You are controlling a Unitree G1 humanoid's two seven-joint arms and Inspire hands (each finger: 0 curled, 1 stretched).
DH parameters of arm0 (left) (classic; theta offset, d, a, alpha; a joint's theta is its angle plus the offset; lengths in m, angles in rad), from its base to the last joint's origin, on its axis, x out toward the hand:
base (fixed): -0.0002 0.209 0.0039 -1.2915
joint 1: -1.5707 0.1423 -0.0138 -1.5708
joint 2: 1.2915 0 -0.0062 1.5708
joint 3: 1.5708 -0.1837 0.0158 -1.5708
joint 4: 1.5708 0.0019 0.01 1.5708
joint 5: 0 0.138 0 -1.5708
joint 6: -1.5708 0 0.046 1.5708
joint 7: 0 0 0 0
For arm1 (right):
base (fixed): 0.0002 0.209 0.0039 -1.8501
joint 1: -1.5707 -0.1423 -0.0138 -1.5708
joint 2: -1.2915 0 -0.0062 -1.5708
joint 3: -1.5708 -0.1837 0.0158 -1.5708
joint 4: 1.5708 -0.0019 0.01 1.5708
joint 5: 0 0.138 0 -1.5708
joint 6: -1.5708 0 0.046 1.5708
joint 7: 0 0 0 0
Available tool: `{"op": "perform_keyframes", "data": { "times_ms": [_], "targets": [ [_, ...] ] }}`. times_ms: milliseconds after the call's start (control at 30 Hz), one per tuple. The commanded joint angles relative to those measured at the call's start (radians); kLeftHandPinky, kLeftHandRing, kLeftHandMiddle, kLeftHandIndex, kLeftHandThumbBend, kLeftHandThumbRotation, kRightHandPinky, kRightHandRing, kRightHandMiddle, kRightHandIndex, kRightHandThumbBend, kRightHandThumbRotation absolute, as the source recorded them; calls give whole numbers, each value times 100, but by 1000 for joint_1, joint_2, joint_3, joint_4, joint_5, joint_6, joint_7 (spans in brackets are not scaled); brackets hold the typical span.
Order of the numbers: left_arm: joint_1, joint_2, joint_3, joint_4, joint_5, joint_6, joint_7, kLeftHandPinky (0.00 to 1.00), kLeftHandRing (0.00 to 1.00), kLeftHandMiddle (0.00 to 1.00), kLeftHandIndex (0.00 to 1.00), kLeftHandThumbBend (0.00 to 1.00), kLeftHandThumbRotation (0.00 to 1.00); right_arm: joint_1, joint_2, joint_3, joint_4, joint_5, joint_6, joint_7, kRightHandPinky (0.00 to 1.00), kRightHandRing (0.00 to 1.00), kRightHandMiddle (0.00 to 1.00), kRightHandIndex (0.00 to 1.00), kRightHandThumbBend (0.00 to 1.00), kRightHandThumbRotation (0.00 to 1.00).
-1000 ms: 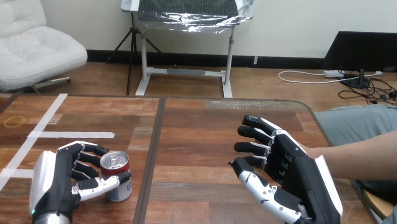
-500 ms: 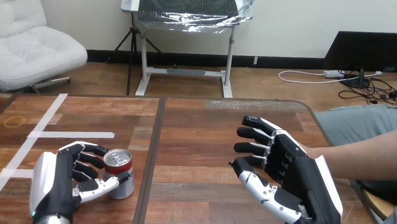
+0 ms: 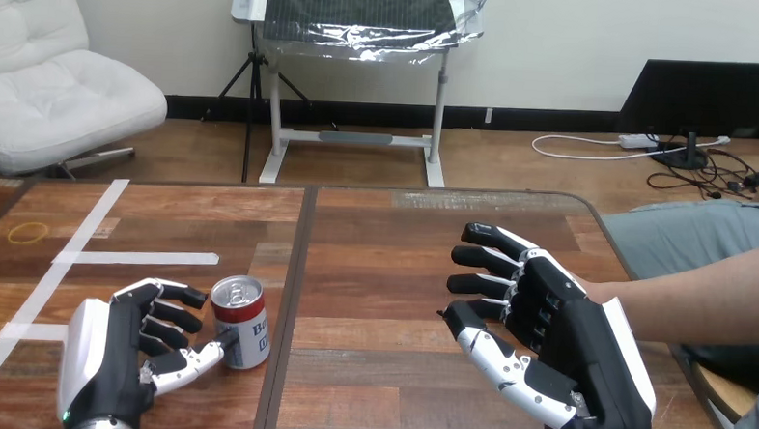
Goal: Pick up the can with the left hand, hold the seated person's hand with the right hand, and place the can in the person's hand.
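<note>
Head view: can (image 3: pixel 239 322) upright on desk (image 3: pixel 374 243); left hand (image 3: pixel 123 358) just left of can, fingers loose, thumb tip touching it; right hand (image 3: pixel 563 339) well right of can, fingers spread.

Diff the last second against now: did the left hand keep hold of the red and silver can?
No. The left hand has loosened: its fingers, earlier wrapped round the red and silver metal can, now stand off it, with just the thumb tip at its lower side. The can has slid right, toward the seam of the wooden table, and is upright as before. The right hand and the person's forearm have not moved.
</note>
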Motion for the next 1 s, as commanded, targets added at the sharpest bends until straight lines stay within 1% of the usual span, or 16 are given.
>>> {"op": "perform_keyframes", "data": {
  "times_ms": [0,167,333,733,833,967],
  "targets": [
    [-69,4,-12,2,11,-35,8,41,45,49,54,66,0,-43,22,-12,-38,14,-14,-7,63,70,76,78,46,0],
    [-70,4,-13,8,9,-51,10,41,45,49,54,66,0,-41,24,-11,-38,16,-13,-8,63,71,76,77,46,0],
    [-70,2,-11,9,8,-54,11,40,44,48,53,66,0,-40,25,-10,-38,19,-13,-8,63,71,77,77,46,0],
    [-70,-4,-3,24,-1,-94,23,40,44,49,54,65,0,-40,25,-10,-35,24,-15,-9,63,71,76,76,46,0],
    [-71,-3,-2,32,-6,-115,24,41,44,49,54,65,0,-42,25,-9,-34,24,-15,-10,63,71,76,76,46,0],
    [-70,-1,-2,30,-3,-119,23,41,45,49,54,65,0,-43,24,-10,-32,26,-17,-8,63,71,76,76,46,0]
  ]
}}
